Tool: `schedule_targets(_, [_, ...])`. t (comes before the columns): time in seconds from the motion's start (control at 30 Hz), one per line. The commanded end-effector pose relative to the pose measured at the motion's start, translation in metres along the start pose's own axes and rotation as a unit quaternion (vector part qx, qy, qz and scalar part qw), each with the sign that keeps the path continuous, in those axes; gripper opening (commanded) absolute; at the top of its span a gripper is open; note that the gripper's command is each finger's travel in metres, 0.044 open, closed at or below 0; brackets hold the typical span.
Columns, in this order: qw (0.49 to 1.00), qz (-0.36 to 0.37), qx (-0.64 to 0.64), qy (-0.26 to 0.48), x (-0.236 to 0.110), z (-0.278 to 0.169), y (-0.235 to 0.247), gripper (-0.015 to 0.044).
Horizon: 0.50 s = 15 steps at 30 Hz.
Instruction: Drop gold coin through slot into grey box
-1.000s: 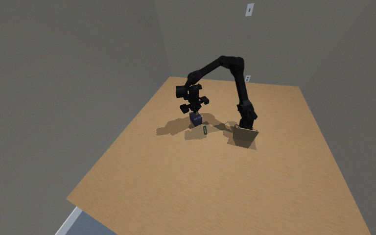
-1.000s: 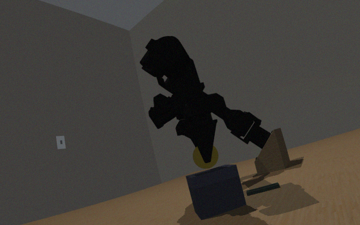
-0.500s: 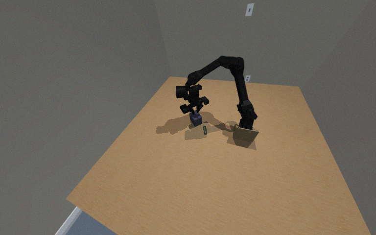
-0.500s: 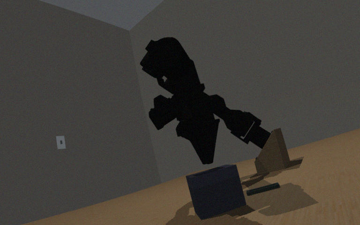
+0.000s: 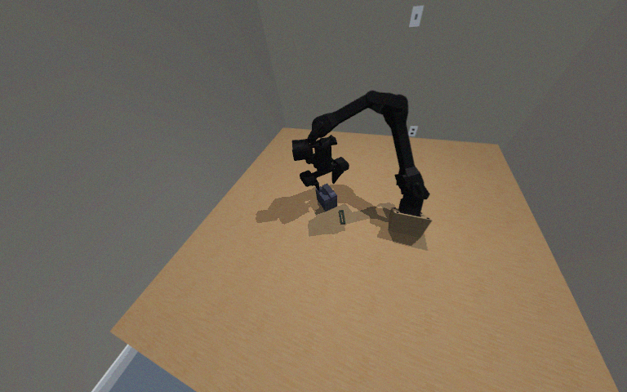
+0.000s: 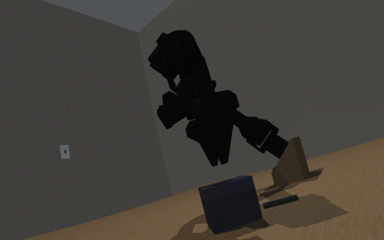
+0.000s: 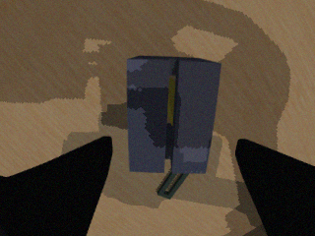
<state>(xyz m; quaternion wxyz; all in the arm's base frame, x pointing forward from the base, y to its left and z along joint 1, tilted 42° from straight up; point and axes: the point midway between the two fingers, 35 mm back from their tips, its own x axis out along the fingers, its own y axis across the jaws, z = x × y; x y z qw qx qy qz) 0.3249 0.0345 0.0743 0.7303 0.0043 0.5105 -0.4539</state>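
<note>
The closed grey box (image 5: 328, 202) (image 6: 232, 206) (image 7: 197, 108), bluish in this light, stands on the table with a narrow slot across its lid. The gold coin (image 7: 171, 100) shows edge-on as a thin strip in the slot in the wrist view. None of it stands above the lid in the exterior view; how deep it sits is unclear. My gripper (image 5: 326, 183) (image 6: 219, 163) (image 7: 175, 146) is open and empty, above the box, with its fingers to either side of the slot line. The dark-green holder (image 5: 342, 223) (image 6: 280, 201) (image 7: 165, 196) is empty, beside the box.
The arm's wedge-shaped base mount (image 5: 409, 229) (image 6: 291, 164) stands on the wooden table (image 5: 323, 300) beyond the holder. Shadows of the arm fall around the box and holder. The holder lies close to the box's near end in the wrist view.
</note>
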Motion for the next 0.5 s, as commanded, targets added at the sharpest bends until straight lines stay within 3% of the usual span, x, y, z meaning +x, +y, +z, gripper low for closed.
schedule_targets(0.0, [1.0,0.001,0.002,0.001,-0.022,0.0,0.0,0.0423])
schedule_targets(0.1, [1.0,-0.001,0.0,0.0,-0.043,-0.001,-0.003,0.044])
schedule_targets(0.47, [1.0,-0.001,0.0,0.0,-0.043,-0.001,-0.003,0.044])
